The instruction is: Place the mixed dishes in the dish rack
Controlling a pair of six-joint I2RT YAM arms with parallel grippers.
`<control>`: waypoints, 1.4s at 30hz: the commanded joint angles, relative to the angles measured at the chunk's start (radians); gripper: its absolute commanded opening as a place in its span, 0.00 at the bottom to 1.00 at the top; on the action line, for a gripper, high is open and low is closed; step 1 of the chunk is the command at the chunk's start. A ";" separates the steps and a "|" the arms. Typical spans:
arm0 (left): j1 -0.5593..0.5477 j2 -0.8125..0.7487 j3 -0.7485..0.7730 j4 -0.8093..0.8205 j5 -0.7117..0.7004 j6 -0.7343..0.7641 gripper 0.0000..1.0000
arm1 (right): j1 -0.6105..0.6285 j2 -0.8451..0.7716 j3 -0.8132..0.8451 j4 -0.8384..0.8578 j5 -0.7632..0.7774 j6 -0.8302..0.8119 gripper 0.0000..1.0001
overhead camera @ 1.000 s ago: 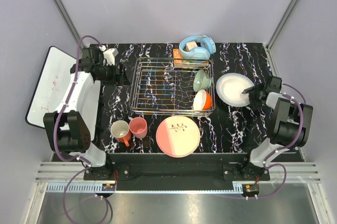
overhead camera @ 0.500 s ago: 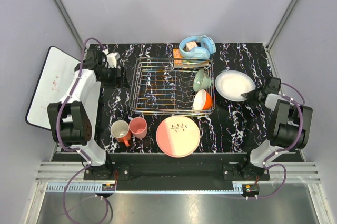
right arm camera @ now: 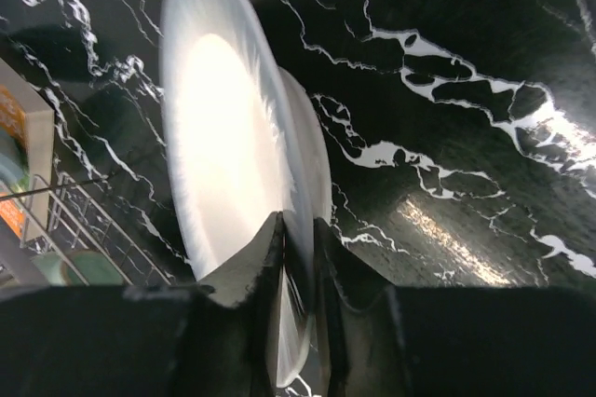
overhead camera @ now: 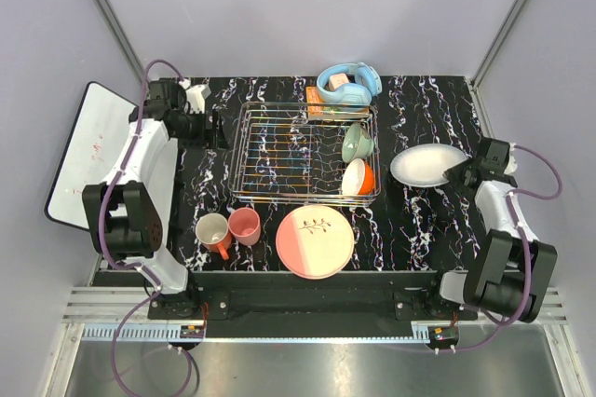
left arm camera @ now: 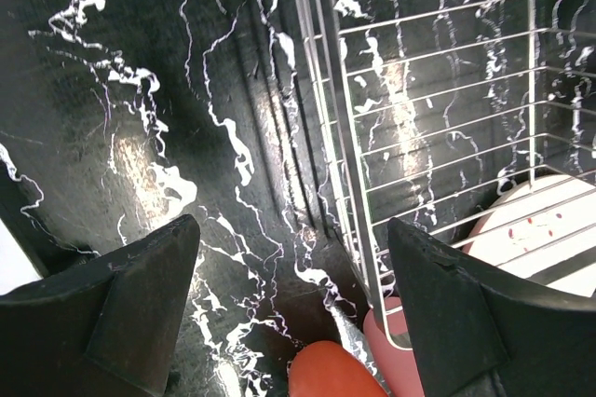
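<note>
My right gripper [overhead camera: 458, 173] is shut on the rim of the white plate [overhead camera: 426, 164], held tilted above the table right of the dish rack [overhead camera: 279, 194]; the plate also shows in the right wrist view [right arm camera: 223, 136], pinched at its rim by my gripper [right arm camera: 298, 248]. The pale green bowl [overhead camera: 355, 142] and orange-outside white bowl [overhead camera: 358, 177] stand in the rack's right end. The pink-and-cream plate [overhead camera: 315, 240], salmon-pink cup [overhead camera: 245, 225] and cream mug [overhead camera: 212, 231] sit in front of the rack. My left gripper [overhead camera: 216, 127] is open and empty at the rack's left edge [left arm camera: 335, 136].
Light blue headphones [overhead camera: 349, 83] lie on an orange box behind the rack. A white board with red marks [overhead camera: 79, 150] leans at the table's left edge. Grey walls close in on three sides.
My right gripper has lifted the white plate off the table and tilted it, and the right arm has swung outward. The left arm has shifted slightly near the rack's left edge.
</note>
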 commanded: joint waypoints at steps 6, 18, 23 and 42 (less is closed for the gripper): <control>-0.026 0.026 0.072 0.001 0.055 -0.007 0.86 | -0.001 -0.148 0.243 0.004 0.097 -0.128 0.00; -0.150 0.190 0.161 0.019 -0.064 0.024 0.85 | 0.020 -0.110 0.563 0.008 -0.063 -0.240 0.00; -0.170 0.206 0.164 0.050 -0.091 0.041 0.64 | 0.077 -0.072 0.661 0.008 -0.079 -0.339 0.00; -0.244 0.218 0.152 0.039 -0.132 0.148 0.31 | 0.586 0.058 0.765 0.192 -0.112 -1.436 0.00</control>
